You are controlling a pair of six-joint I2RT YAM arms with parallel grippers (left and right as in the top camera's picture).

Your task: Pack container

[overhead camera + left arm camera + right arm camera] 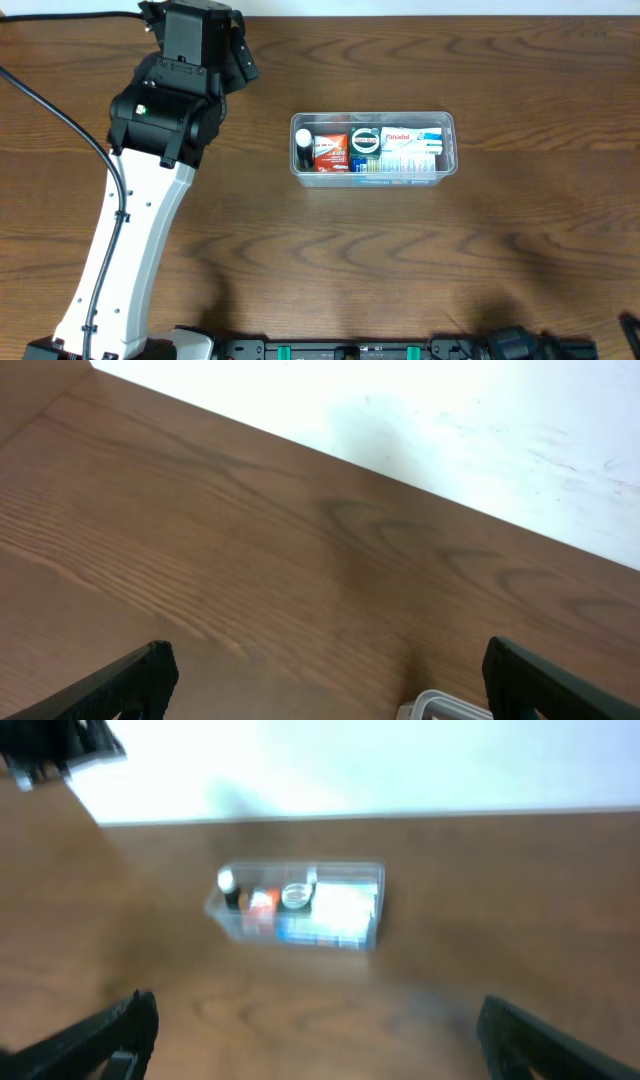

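**Packing looks finished; both grippers empty.**
Overhead: the container (372,116) sits mid-table (520,230), full, holding a Panadol box (398,135), a red box (328,150) and a white-capped bottle (303,140); nothing loose is visible outside it. Left wrist: the left gripper (330,680) is spread wide, holding nothing, beside the container's corner. Right wrist: the right gripper (320,1035) is spread wide, empty, well apart from the container.

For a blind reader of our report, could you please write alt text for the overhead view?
A clear container, full of small boxes, sits near the middle of a dark wooden table. The left arm, white and black, stretches along the table's left side toward the far edge, apart from the container.
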